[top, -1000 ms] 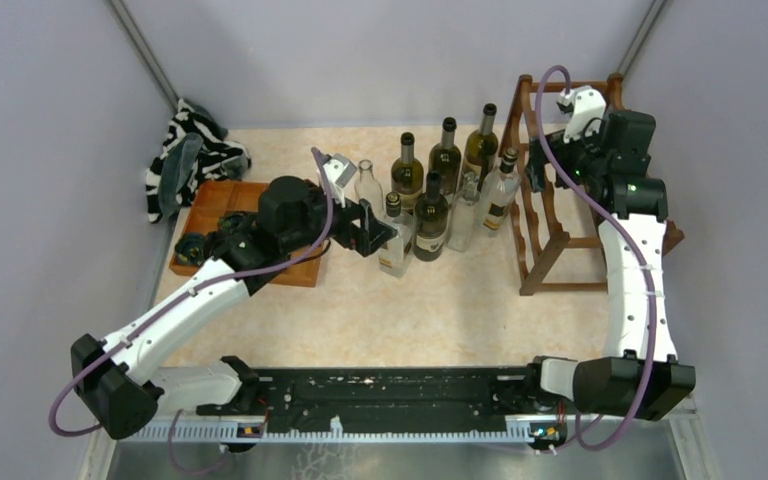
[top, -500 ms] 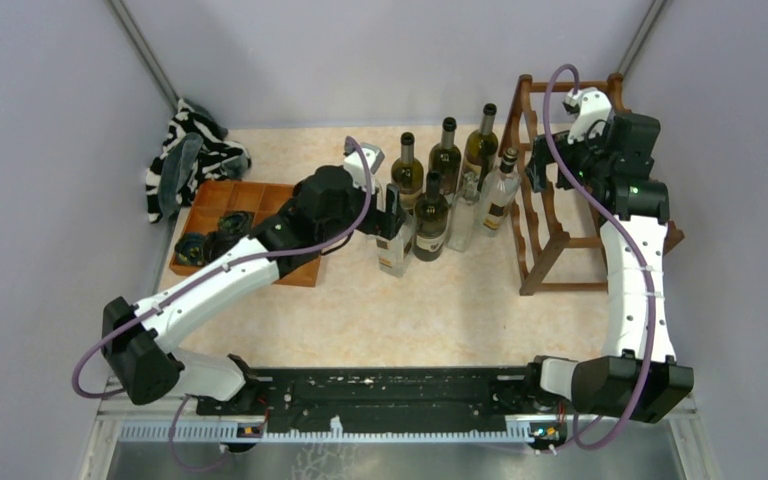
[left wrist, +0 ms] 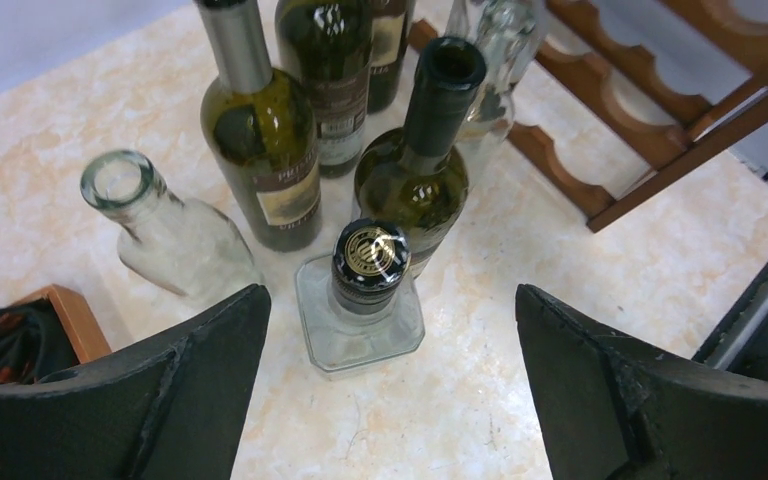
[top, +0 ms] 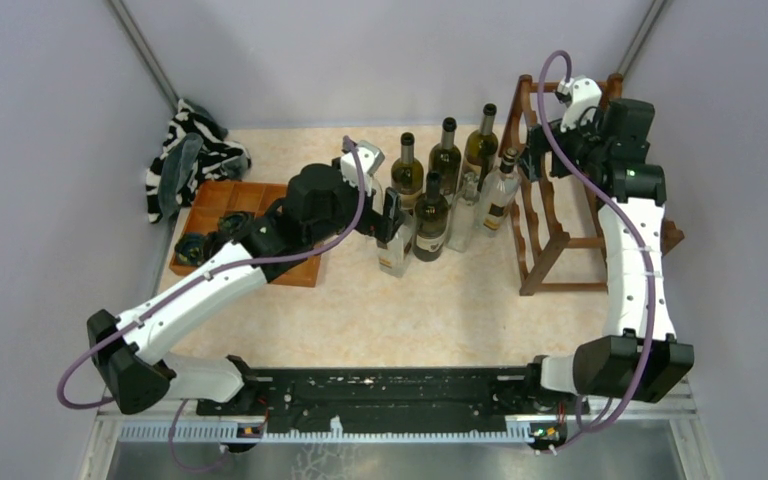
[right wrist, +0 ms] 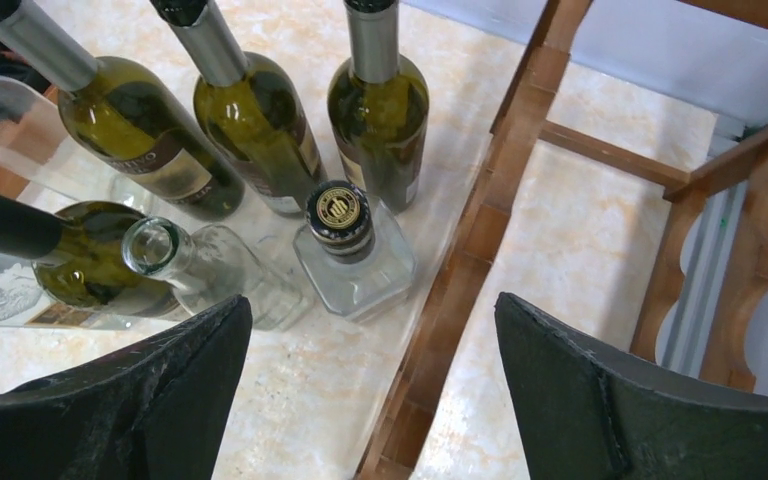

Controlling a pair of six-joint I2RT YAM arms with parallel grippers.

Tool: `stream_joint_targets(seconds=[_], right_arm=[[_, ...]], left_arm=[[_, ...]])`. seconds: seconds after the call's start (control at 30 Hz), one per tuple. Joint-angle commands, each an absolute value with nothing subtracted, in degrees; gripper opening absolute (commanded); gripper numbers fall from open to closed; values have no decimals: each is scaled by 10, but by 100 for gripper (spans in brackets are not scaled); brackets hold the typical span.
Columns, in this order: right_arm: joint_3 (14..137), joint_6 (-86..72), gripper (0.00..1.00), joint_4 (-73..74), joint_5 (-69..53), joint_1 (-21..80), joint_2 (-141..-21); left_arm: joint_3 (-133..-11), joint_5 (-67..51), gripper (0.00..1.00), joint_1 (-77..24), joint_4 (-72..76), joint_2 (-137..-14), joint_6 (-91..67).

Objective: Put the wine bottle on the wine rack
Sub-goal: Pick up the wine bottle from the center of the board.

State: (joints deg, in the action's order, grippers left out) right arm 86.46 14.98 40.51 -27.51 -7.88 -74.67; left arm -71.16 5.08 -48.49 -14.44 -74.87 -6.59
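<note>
Left hand spread, capped clear bottle upright between its fingers, frame centre; right hand spread beside wine rack.

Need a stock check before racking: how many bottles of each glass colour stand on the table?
Dark green glass bottles: 4
Clear glass bottles: 4
Total: 8
</note>
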Motion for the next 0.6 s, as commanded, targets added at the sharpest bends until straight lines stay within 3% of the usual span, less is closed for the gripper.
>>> stream_joint_targets(seconds=[0.0,0.3,0.57], right_arm=[[909,163,89,388,-300,-56,-767],[931,186,83,396,-301,-27,-791],[914,180,83,382,-325,-19,-766]], left_arm=[[-746,20,98,-485,-151,-733,-59],[-761,17,98,-478,-151,-760,-63],[-792,51,80,-473,-189,-813,-65]])
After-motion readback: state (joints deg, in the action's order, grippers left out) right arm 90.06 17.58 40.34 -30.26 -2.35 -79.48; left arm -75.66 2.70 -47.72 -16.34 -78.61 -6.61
